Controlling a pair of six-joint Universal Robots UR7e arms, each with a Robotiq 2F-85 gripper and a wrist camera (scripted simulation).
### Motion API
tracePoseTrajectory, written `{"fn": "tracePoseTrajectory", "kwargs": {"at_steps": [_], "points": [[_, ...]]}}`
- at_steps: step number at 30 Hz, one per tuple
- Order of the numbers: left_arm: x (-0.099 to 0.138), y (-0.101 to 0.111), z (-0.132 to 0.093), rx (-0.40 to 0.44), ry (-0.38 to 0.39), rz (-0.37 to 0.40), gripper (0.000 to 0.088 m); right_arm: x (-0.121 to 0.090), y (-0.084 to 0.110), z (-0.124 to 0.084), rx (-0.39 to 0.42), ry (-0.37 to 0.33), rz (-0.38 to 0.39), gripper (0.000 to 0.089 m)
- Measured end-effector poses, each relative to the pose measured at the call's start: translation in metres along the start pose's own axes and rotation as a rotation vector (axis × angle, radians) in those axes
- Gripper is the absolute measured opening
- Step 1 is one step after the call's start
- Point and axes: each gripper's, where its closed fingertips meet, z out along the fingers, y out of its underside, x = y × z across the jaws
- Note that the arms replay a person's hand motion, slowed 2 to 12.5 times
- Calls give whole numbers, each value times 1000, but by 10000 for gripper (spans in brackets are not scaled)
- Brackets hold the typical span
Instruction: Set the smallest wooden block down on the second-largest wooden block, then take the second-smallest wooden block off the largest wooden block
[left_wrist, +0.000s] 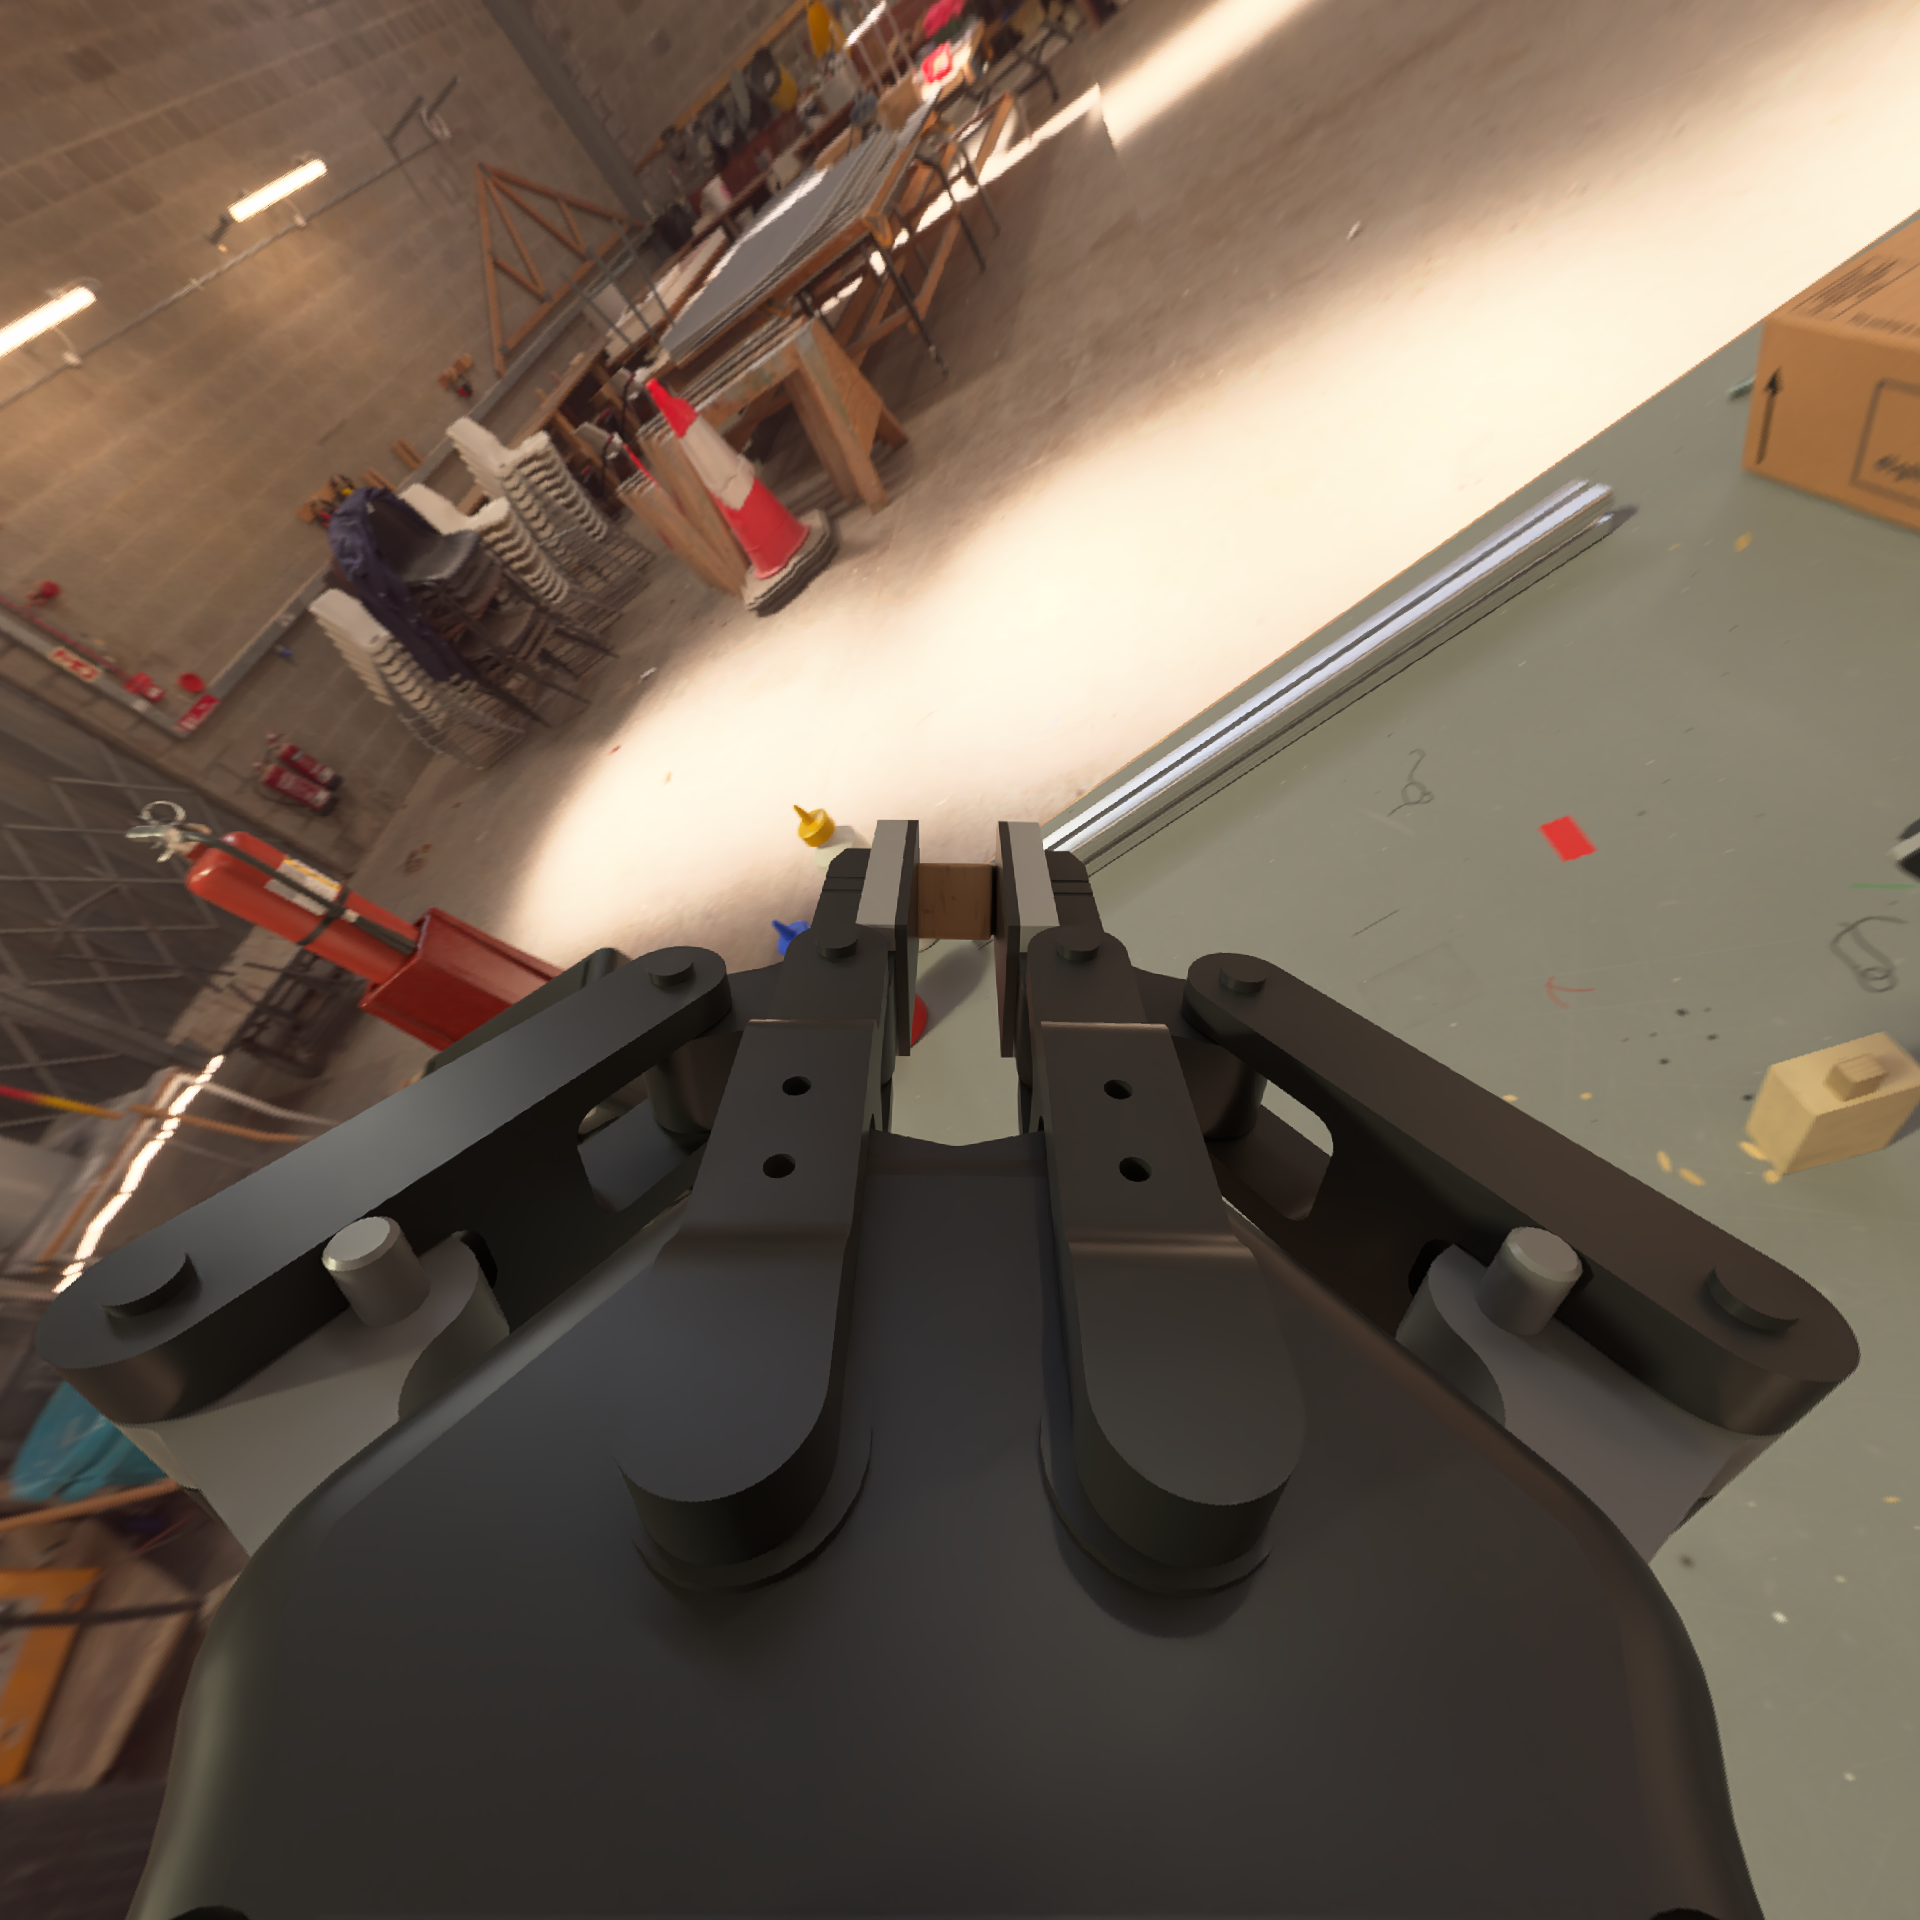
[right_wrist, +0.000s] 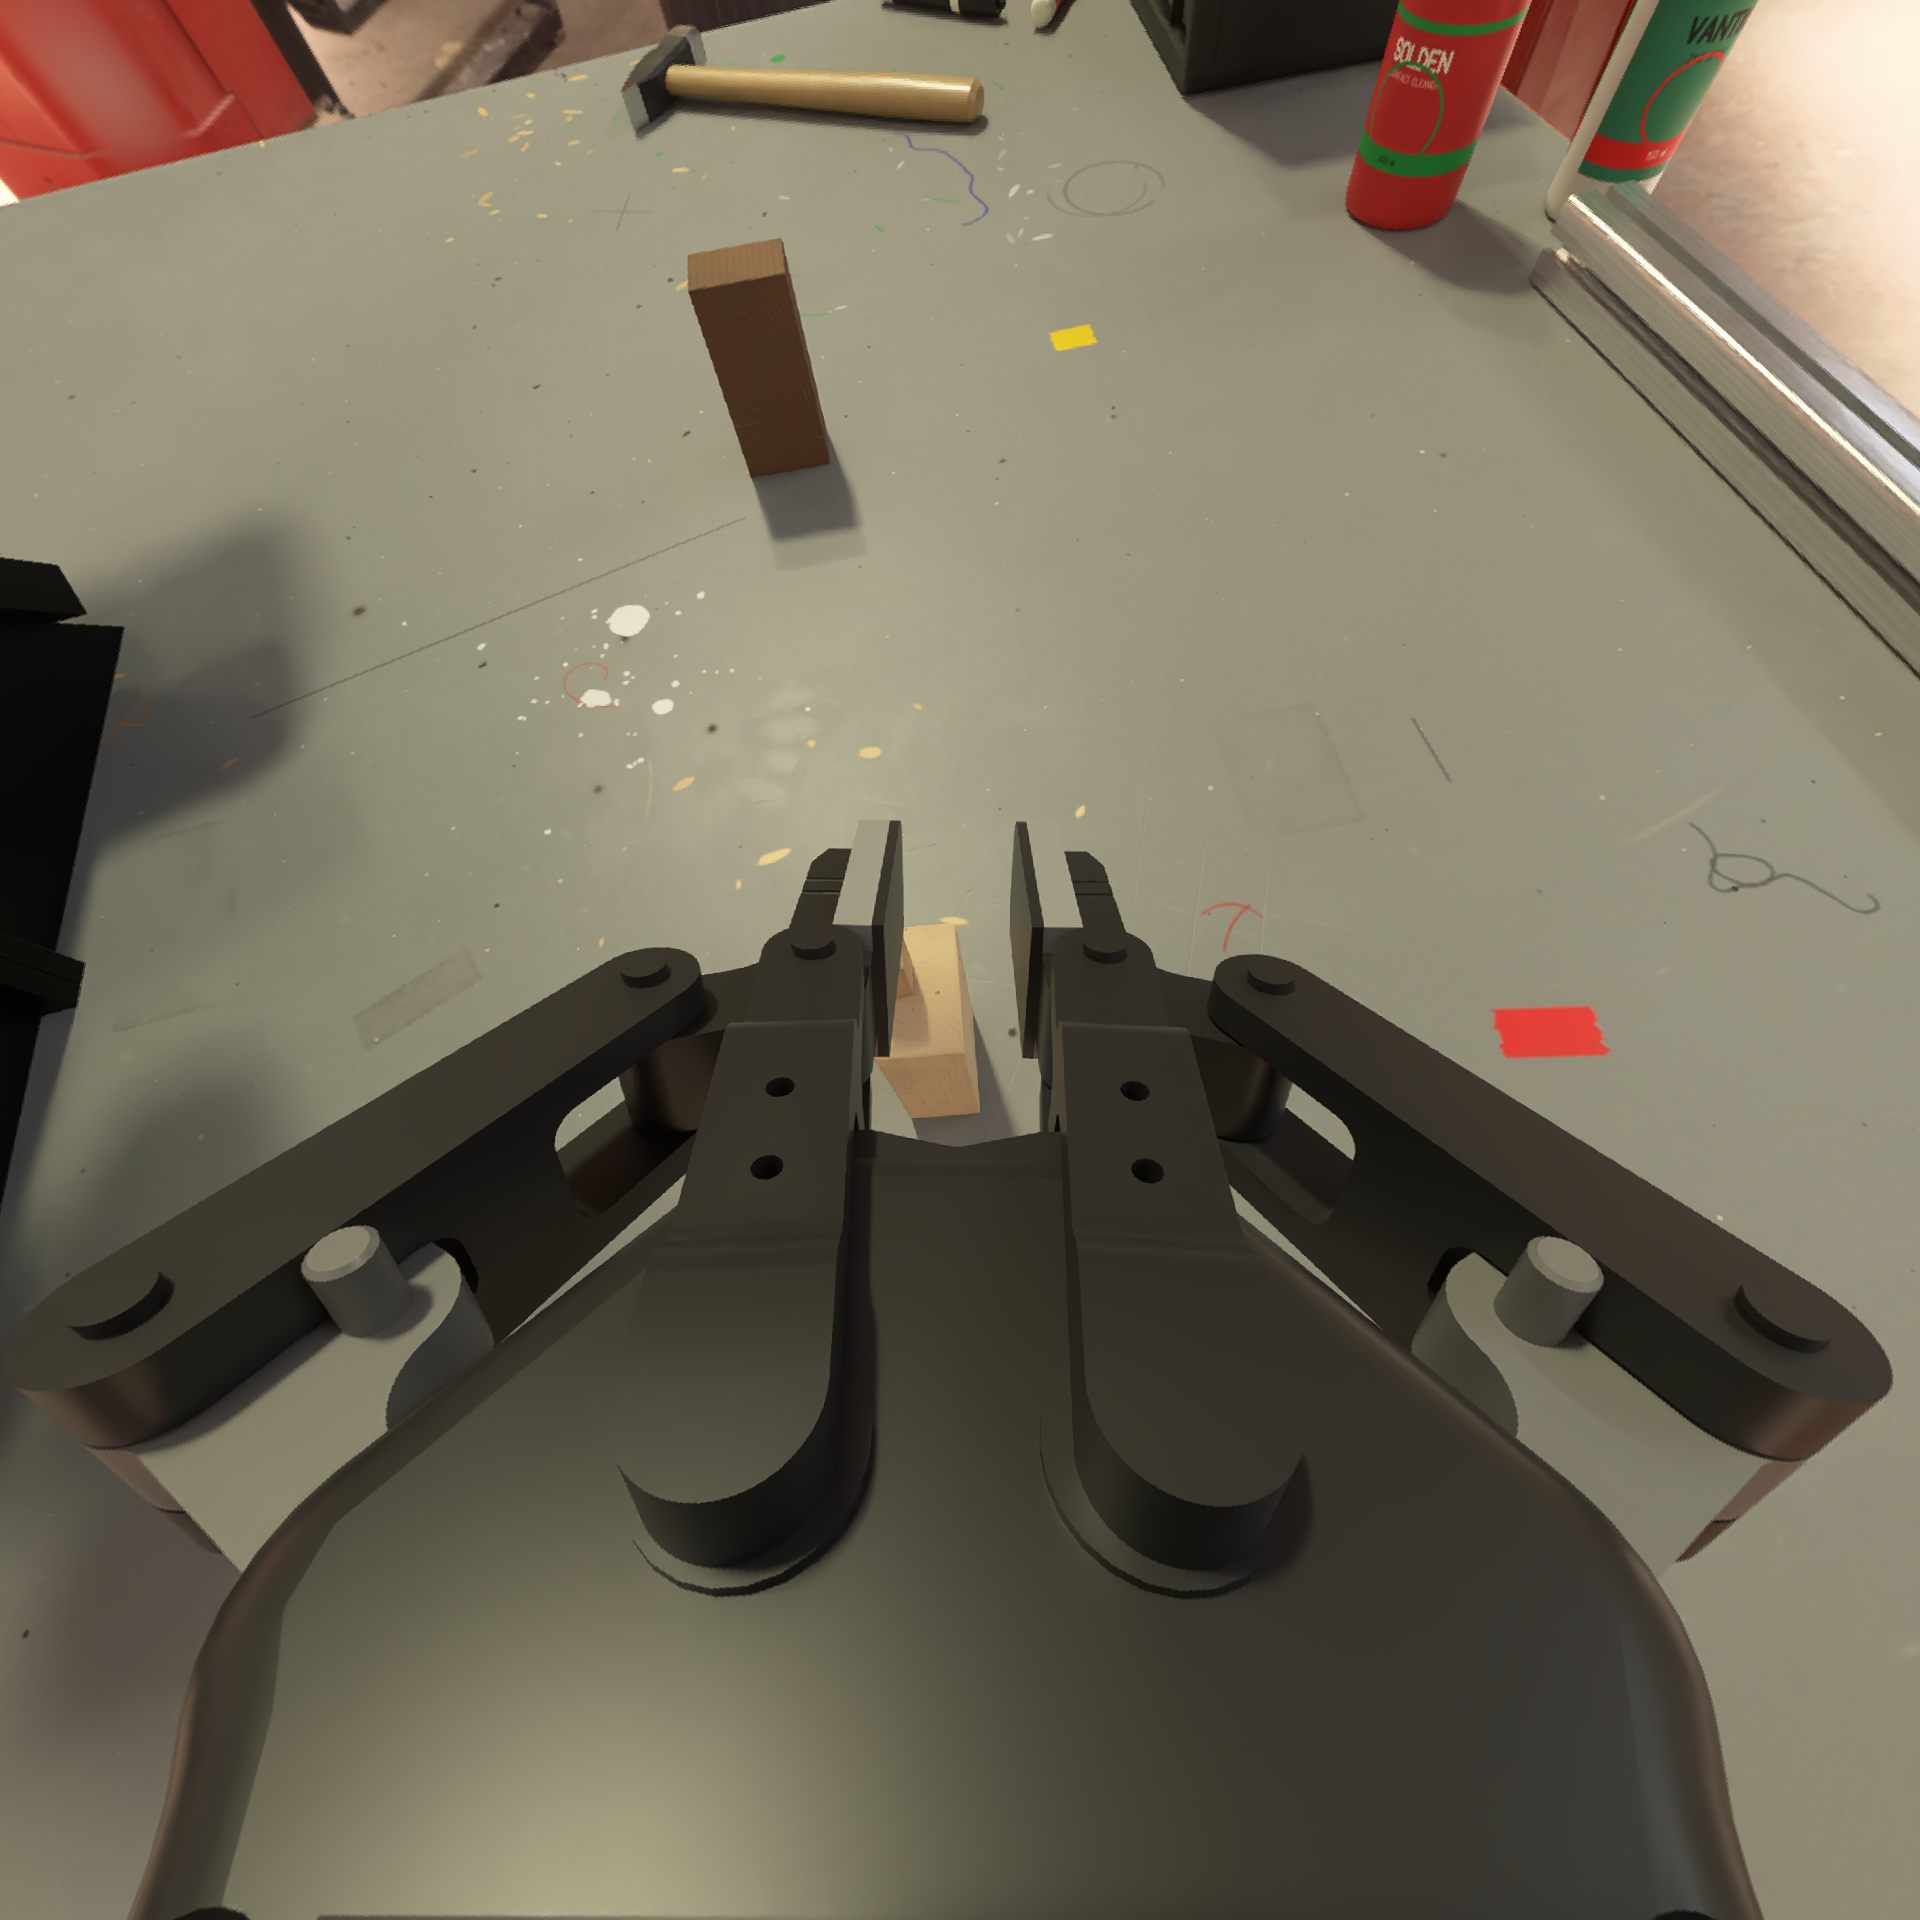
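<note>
A: The left gripper is closed on a small brown wooden block, pinched between the fingertips and held up off the grey table. The right gripper is partly open, narrow rather than wide, with nothing held; it hangs over a pale wooden block that lies on the table below the fingers.

B: So how much of the task can be called done?

A: The smallest block appears to be picked up, but it is not yet set down. The tall dark brown block, seen upright at the far left in the right wrist view, has nothing on its top.

B: Is that the one meant to receive it?

A: It is judged likely to be the second-largest, though that cannot be told for certain. In the left wrist view, a little block is seen resting on the pale block at the near right, so the second step is also left undone.

B: And the hammer?

A: It is left lying at the far edge, well apart from the blocks.
</note>
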Motion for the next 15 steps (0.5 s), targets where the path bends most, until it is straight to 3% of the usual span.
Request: {"fn": "tracePoseTrajectory", "kwargs": {"at_steps": [15], "points": [[-11, -36, -5, -94, -101, 170, 131, -5, -5, -3, 19, 2, -19, 191]]}}
